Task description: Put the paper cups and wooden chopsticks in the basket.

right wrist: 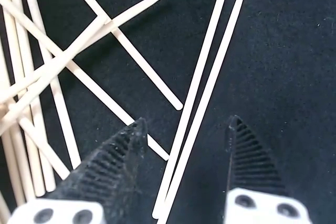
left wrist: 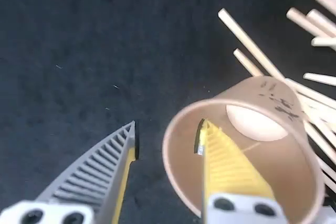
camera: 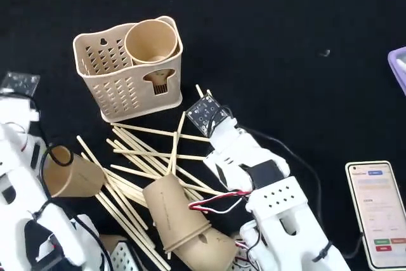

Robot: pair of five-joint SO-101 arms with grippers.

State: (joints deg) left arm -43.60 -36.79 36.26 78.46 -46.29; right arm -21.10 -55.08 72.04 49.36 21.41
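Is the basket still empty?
No, a paper cup already stands inside one compartment of the basket.

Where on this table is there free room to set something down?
Bare table right of the basket, above the phone; a smaller patch left of the basket. Crowded in front of the basket: chopsticks and lying cups.

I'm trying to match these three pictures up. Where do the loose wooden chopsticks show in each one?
High view: the chopsticks lie scattered on the black table, beside the basket.
Left wrist view: a few lie beyond the paper cup that the left gripper straddles.
Right wrist view: a pair runs through the open right gripper, with others crossed alongside.
Shared landmark: the black table under them.
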